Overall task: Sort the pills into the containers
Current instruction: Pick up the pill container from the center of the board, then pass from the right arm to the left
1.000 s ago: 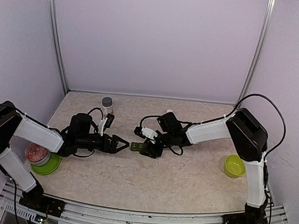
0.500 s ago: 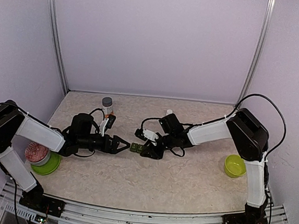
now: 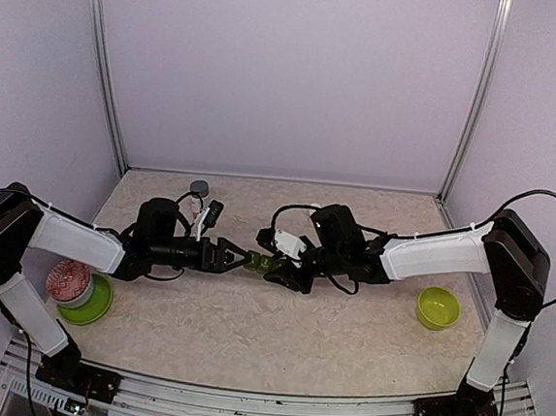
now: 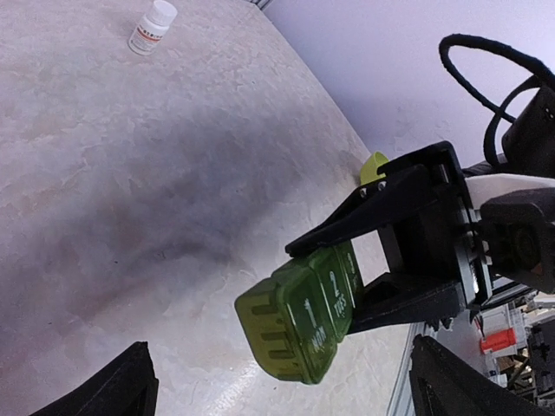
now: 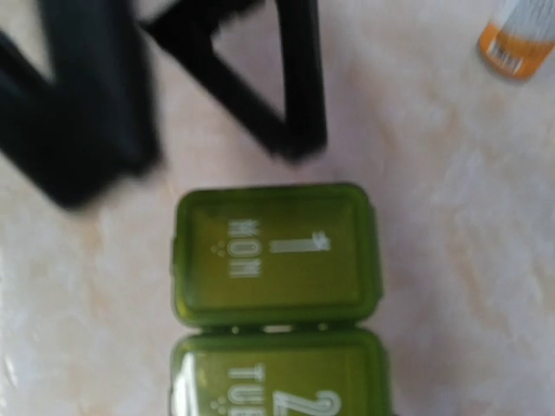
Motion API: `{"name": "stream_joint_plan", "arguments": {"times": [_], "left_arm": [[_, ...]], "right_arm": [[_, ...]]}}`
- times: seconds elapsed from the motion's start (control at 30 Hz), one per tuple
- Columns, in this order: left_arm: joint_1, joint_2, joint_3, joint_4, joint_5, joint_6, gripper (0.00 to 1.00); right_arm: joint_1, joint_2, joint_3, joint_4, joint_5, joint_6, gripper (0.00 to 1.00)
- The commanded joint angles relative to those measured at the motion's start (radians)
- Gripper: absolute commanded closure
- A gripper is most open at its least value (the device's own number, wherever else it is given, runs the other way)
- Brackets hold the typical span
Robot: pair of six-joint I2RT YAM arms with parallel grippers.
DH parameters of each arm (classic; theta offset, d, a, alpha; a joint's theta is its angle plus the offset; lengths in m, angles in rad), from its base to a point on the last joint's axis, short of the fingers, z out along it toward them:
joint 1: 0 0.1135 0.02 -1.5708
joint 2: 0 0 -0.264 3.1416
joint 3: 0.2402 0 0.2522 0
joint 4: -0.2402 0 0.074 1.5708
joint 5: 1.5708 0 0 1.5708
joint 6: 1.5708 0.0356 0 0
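The pill box (image 5: 276, 253) is dark olive green with white words and numbers on its lids. The table (image 3: 247, 342) is pale cream with cloudy marble swirls. The bowl (image 3: 438, 308) is bright lime green. The little bottle (image 4: 153, 26) is white with an orange label. The walls (image 3: 290, 73) are light purple

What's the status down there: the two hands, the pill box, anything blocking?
Right gripper shut on pill box, visible lids closed. Left gripper open, facing the MON end. Nothing between them.
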Motion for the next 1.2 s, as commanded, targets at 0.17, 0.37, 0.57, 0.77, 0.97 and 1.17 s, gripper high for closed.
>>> {"name": "stream_joint_plan", "arguments": {"times": [0.17, 0.37, 0.57, 0.77, 0.97, 1.17], "left_arm": [[-0.029, 0.036, 0.030, 0.118, 0.125, -0.122, 0.07], [-0.050, 0.047, 0.027, 0.122, 0.139, -0.130, 0.13], [-0.057, 0.067, 0.025, 0.135, 0.148, -0.148, 0.14], [-0.063, 0.088, 0.033, 0.174, 0.162, -0.176, 0.17], [-0.069, 0.109, 0.054, 0.179, 0.175, -0.186, 0.23], [-0.075, 0.133, 0.063, 0.185, 0.185, -0.192, 0.35]], "right_arm": [[0.071, -0.088, -0.088, 0.103, 0.128, 0.012, 0.71], [0.089, -0.115, -0.111, 0.122, 0.167, 0.015, 0.71], [0.101, -0.141, -0.130, 0.145, 0.168, 0.006, 0.72], [0.118, -0.146, -0.130, 0.142, 0.162, -0.009, 0.72], [0.130, -0.146, -0.128, 0.138, 0.161, -0.014, 0.72], [0.135, -0.140, -0.134, 0.142, 0.158, -0.012, 0.72]]}}
